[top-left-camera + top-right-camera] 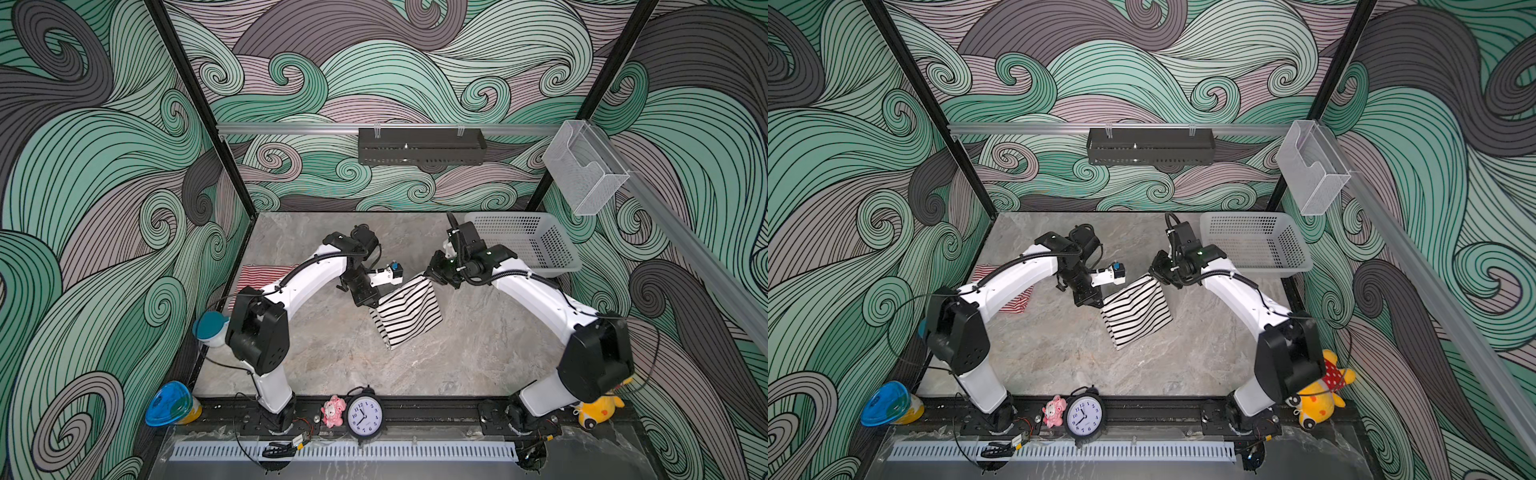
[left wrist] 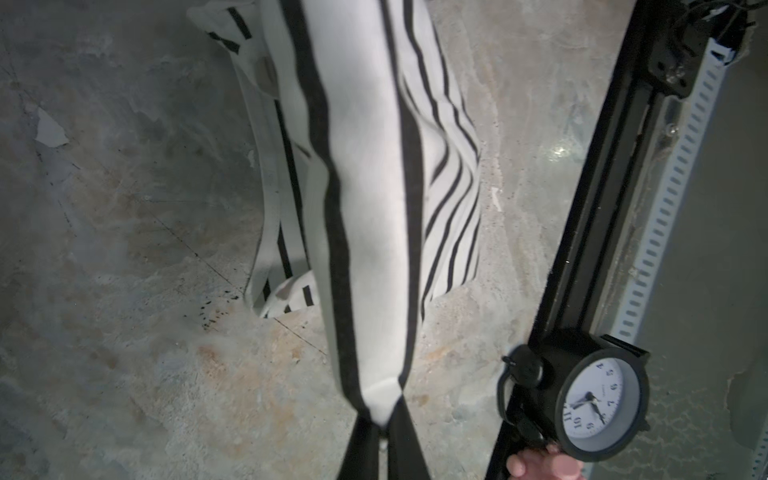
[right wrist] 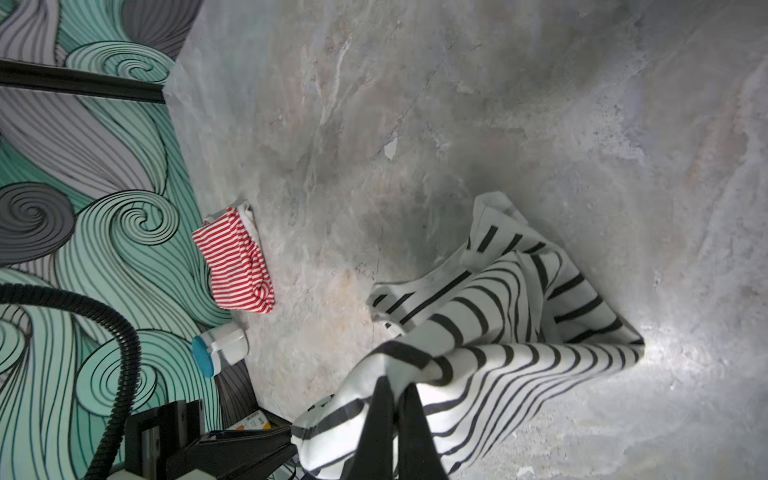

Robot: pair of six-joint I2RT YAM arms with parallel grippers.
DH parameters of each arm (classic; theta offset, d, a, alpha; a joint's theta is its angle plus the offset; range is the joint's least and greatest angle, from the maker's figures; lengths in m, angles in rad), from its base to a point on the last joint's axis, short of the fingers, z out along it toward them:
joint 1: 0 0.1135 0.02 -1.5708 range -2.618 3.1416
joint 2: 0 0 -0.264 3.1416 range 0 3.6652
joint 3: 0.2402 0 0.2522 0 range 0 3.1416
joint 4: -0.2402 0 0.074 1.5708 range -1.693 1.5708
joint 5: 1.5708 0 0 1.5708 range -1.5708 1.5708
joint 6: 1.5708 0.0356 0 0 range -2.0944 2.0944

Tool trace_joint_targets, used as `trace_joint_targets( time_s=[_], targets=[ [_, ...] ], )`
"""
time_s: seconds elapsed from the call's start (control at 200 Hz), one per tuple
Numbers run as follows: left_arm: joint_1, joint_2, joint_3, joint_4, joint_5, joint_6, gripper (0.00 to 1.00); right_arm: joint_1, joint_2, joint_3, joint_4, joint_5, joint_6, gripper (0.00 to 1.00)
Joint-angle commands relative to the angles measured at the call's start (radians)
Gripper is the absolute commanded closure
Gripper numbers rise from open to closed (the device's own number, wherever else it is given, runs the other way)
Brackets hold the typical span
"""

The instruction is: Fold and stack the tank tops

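Left claw [image 2: 383, 424] is pinched tight on one corner of the black-and-white tank top [image 1: 409, 316], holding it above the middle of the bench [image 1: 457, 353]. Further left, near the left wall, the red-and-white tank top [image 3: 237, 262] lies on the bench in a compact folded bundle. In both top views the left arm crosses over it and hides part of it, and it is well apart from the other garment.

The black-and-white tank top has its far edge lifted and stretched between the two arms. The rest slopes down toward the near side, where its lower end rests crumpled on the bench, with the white-trimmed edges showing along its left side.

Right claw [image 3: 397, 395] is likewise closed hard, gripping the opposite corner of that raised edge. Just beyond it, in the far right corner of the bench, stands a white perforated basket [image 1: 540, 257], clear of the cloth.
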Motion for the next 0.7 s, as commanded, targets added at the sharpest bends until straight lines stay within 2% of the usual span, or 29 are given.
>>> trace_joint_targets(
  time_s=[0.0,0.265,0.491,0.696],
  targets=[
    [0.020,0.090,0.052,-0.036,0.038,0.048,1.00,-0.011,0.087,0.061,-0.017,-0.030,-0.061,1.00],
    [0.069,0.198,0.074,-0.044,0.039,0.060,1.00,-0.020,0.246,0.133,-0.029,-0.033,-0.106,1.00],
    [0.105,0.186,0.072,-0.072,0.081,0.077,1.00,-0.021,0.310,0.151,-0.035,-0.029,-0.131,0.98],
    [0.107,0.253,0.126,-0.080,0.046,0.051,1.00,-0.021,0.348,0.168,-0.036,-0.021,-0.148,0.96]
  ],
)
